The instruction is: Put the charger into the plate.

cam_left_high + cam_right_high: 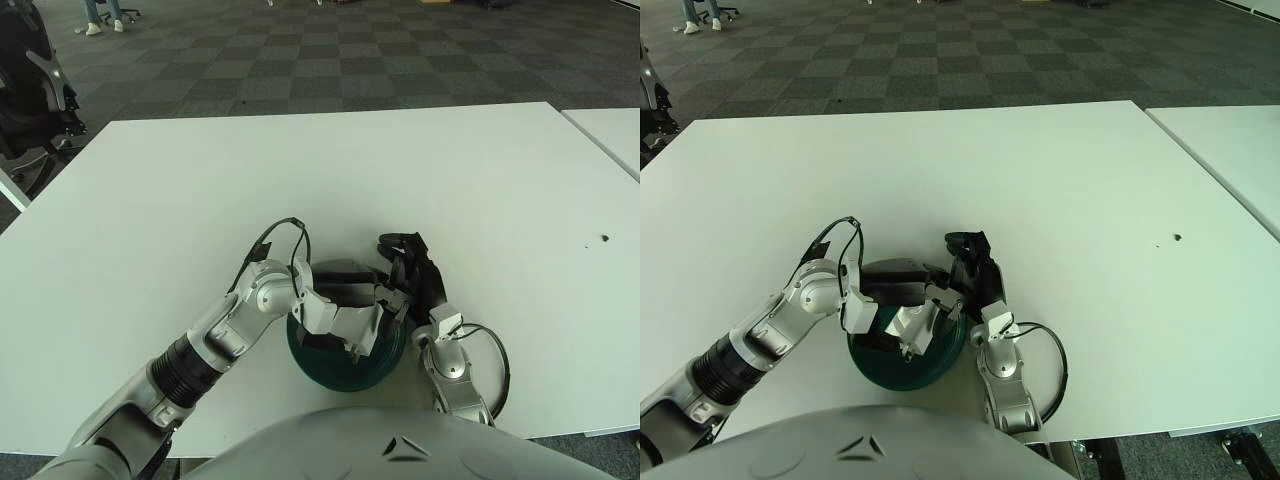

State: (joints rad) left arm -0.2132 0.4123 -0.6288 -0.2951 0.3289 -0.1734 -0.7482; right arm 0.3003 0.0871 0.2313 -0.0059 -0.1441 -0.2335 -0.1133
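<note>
A dark green plate (335, 373) sits near the table's front edge. My left hand (362, 300) reaches over it from the left, fingers curled on a white charger (357, 329) that hangs low inside the plate's bowl, prongs pointing down; whether it touches the plate I cannot tell. My right hand (412, 272) shows at the plate's right rim, black fingers standing upright and loosely curled, holding nothing. In the right eye view the charger (912, 328) and the plate (890, 376) appear the same way.
The white table (420, 180) stretches wide behind and to both sides. A second table's corner (610, 130) lies at the right. A small dark speck (603, 238) marks the table's right part. A black chair (30, 100) stands off the left edge.
</note>
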